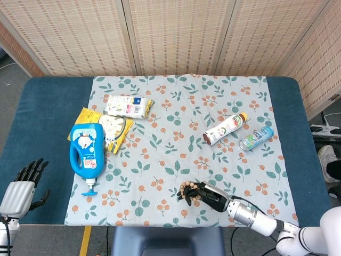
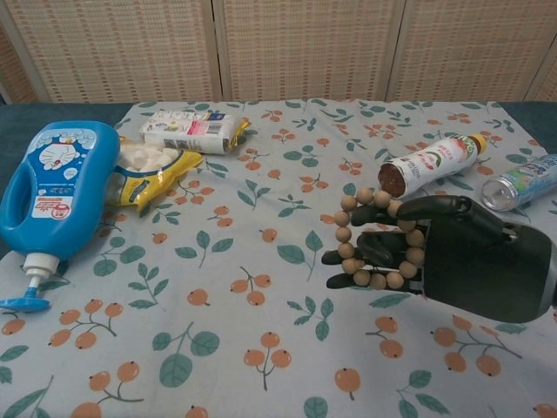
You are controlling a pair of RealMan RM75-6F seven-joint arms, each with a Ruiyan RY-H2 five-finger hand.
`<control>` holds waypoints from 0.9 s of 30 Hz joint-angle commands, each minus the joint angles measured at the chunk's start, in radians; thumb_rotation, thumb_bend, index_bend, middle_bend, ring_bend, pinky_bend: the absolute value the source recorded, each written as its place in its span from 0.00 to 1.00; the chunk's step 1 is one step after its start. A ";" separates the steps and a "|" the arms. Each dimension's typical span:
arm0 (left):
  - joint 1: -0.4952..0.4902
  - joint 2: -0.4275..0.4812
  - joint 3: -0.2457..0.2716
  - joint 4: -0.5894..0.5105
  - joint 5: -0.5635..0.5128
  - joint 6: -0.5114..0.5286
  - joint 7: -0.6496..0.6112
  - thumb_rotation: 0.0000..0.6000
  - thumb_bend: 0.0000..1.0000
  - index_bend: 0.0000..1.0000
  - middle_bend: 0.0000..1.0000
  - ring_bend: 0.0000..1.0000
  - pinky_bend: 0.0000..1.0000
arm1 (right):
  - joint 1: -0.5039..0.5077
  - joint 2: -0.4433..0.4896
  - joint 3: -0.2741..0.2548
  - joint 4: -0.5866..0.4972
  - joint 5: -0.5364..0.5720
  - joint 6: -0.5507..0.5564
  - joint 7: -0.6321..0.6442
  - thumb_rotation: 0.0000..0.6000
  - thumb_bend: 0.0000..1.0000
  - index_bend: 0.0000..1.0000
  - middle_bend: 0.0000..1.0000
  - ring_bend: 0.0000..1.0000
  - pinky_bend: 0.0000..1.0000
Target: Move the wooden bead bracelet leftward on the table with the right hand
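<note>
Right hand (image 2: 452, 261), fingers (image 2: 374, 252) through wooden bead bracelet (image 2: 376, 238)

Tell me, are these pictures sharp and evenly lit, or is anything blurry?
Head view: sharp and evenly lit, with only faint shadows beside the blue bottle. Chest view: also sharp; the right hand holding the wooden bead bracelet looms large and dark, slightly soft at the frame edge.
</note>
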 commanded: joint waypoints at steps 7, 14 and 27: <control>0.002 0.004 0.000 -0.001 0.006 0.008 -0.009 1.00 0.43 0.00 0.00 0.00 0.15 | 0.009 0.017 -0.003 -0.023 0.000 0.003 -0.007 0.85 1.00 0.41 0.57 0.19 0.21; 0.004 0.007 -0.001 -0.001 0.008 0.013 -0.017 1.00 0.43 0.00 0.00 0.00 0.15 | 0.008 0.026 0.008 -0.041 0.025 -0.009 -0.074 1.00 1.00 0.32 0.53 0.16 0.21; 0.006 0.010 0.000 -0.003 0.015 0.018 -0.023 1.00 0.43 0.00 0.00 0.00 0.15 | -0.088 -0.007 0.157 0.055 0.243 -0.087 -1.216 1.00 1.00 0.32 0.52 0.14 0.19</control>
